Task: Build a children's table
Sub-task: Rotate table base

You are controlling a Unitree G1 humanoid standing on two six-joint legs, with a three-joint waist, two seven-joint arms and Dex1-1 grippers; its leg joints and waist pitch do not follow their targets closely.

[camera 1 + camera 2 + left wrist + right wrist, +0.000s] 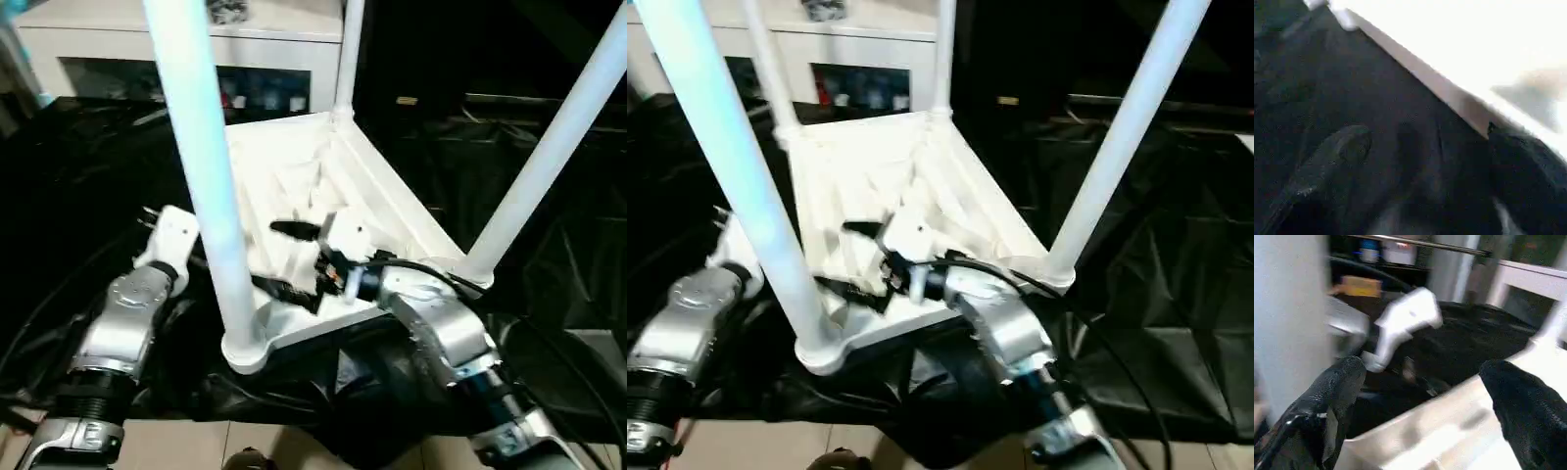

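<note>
The right gripper (291, 257) has its 2 fingers (1327, 399) spread wide, held above the inside of the upturned tabletop (872, 181) at picture centre, gripping nothing. The left gripper (168, 230), also wide open and empty, sits at centre left behind the near leg (211, 186). All 4 legs look socketed, so I judge the next job is to grip the rim firmly with both before turning it. Both silver forearms rise from the bottom corners toward the near edge.
</note>
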